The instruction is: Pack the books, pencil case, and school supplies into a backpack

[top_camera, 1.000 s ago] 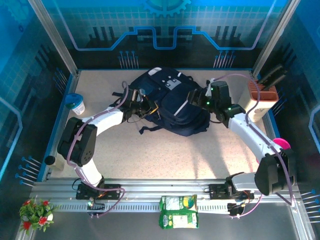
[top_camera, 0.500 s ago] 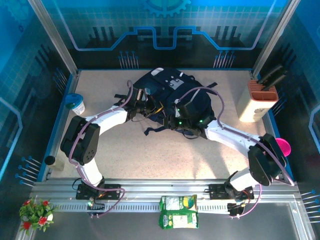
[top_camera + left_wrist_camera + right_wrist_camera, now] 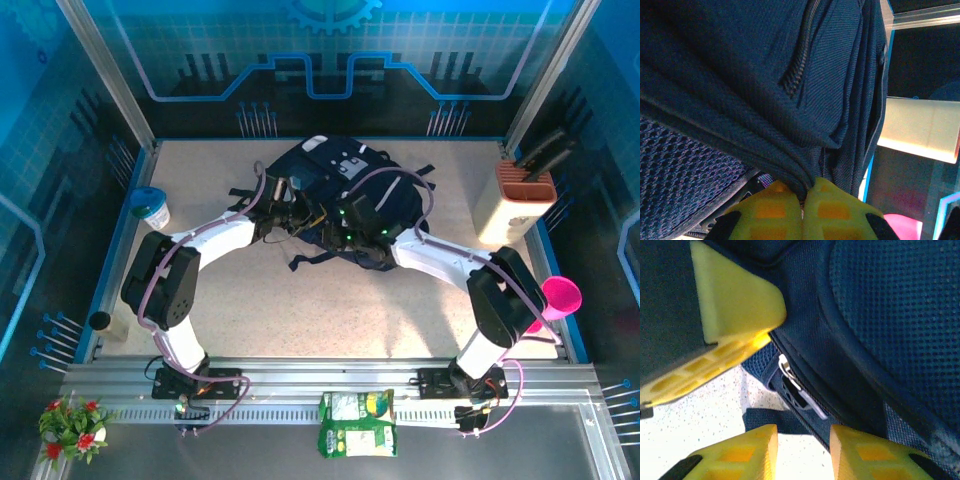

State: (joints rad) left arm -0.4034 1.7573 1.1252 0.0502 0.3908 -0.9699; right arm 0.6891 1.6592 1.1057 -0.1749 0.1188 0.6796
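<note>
While the backpack (image 3: pixel 305 168) lies at the far middle of the counter (image 3: pixel 400 310), both arms reach in to its near side, a small gap apart. On the left wrist camera, the left fingers (image 3: pixel 772 207) are clenched together on a folded edge of the navy fabric, with the seam pinched between their tips. The right fingers (image 3: pixel 747 452) stand apart just in front of the bag's lower edge. A dark strap (image 3: pixel 775 417) crosses the gap between them, and a pale zipper pull (image 3: pixel 795 385) sits just above. They do not grip the strap. A knife block (image 3: pixel 520 200) and a pink cup (image 3: pixel 560 297) stand along the right edge, well apart from the bag.
</note>
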